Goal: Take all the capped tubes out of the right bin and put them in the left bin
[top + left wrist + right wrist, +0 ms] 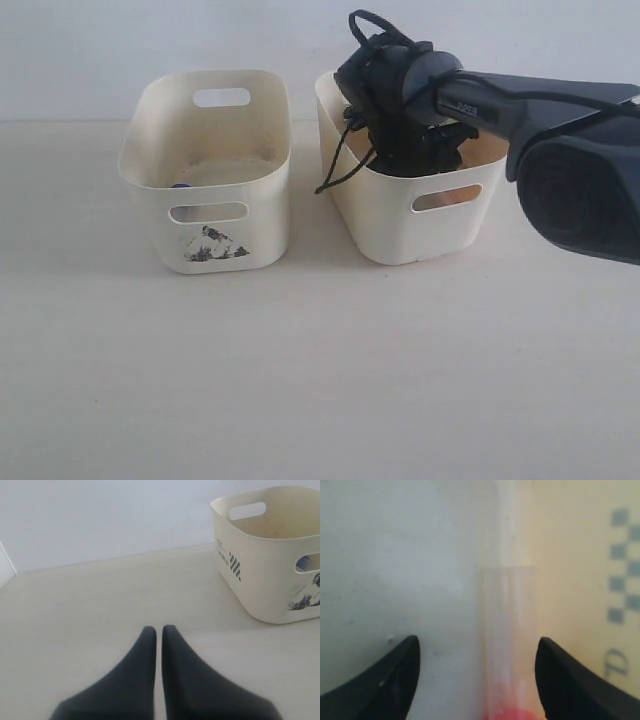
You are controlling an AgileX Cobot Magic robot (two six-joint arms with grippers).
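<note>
My right gripper (415, 155) reaches down inside the right bin (400, 230), the plain-fronted cream one. In the right wrist view this gripper (477, 640) is open. A clear capped tube (507, 625) with an orange-red cap (512, 714) lies between its fingers, nearer one of them, and I cannot tell whether it touches that finger. The left bin (262, 215) carries the black mountain print, and a small dark blue cap (180, 185) shows at its bottom. My left gripper (159, 630) is shut and empty above the table, short of the left bin (260, 580). It is out of the exterior view.
The right arm (560, 150) stretches in from the right over the right bin, with a black cable (335, 170) looping over the rim. A checkered print (622, 570) shows on the bin wall beside the tube. Pale tabletop (320, 380) lies in front of both bins.
</note>
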